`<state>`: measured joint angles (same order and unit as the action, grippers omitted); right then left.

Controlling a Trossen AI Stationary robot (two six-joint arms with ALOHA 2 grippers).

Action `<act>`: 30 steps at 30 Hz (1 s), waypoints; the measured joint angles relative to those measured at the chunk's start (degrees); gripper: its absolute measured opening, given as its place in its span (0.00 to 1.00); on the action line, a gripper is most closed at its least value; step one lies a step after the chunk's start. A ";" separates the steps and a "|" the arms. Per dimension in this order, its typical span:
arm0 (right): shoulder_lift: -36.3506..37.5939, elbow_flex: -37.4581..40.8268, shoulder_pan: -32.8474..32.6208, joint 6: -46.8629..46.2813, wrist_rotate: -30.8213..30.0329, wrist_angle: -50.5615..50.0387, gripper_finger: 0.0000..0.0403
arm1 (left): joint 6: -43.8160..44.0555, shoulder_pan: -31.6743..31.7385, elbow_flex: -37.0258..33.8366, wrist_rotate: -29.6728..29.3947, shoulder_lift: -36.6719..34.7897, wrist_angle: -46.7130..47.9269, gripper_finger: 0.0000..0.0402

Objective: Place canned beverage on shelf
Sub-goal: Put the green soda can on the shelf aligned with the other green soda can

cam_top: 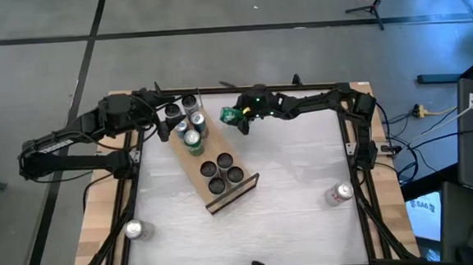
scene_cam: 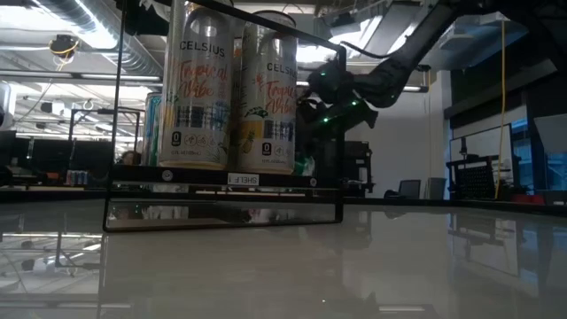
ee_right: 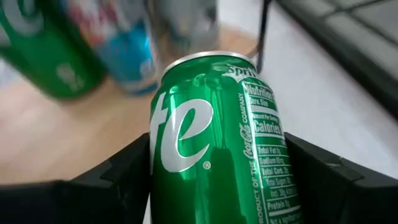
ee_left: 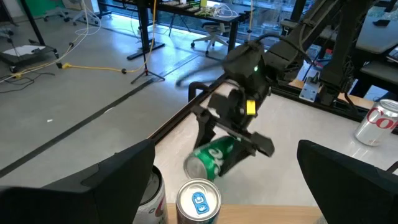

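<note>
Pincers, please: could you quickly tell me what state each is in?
Left pincer: open, holding nothing.
Right pincer: closed on the green Sprite can.

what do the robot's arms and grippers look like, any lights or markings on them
Both arms are dark, jointed, with cables trailing at their bases. The right gripper has flat black fingers, a yellow tag and a green light on its wrist. The left gripper shows two broad, dark, wedge-shaped fingers, unmarked.
</note>
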<state>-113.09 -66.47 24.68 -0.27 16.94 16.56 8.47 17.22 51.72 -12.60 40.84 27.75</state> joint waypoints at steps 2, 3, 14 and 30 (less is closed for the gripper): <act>0.90 2.23 0.77 -1.47 0.21 4.56 0.73 | 0.00 0.00 0.00 0.01 0.01 0.00 0.95; 1.44 3.62 1.12 -2.38 0.24 6.53 0.73 | 0.00 0.00 0.00 0.01 0.00 0.02 0.95; 3.65 31.19 1.55 -9.15 -8.65 62.35 0.73 | 0.00 0.01 -0.01 0.00 0.00 0.01 0.95; -0.19 39.99 -6.65 -3.93 -17.75 73.61 0.75 | 0.00 0.01 -0.02 0.02 0.01 0.02 0.95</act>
<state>-113.28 -26.48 18.03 -4.21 -0.81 90.17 8.47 17.23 51.70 -12.58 40.85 27.77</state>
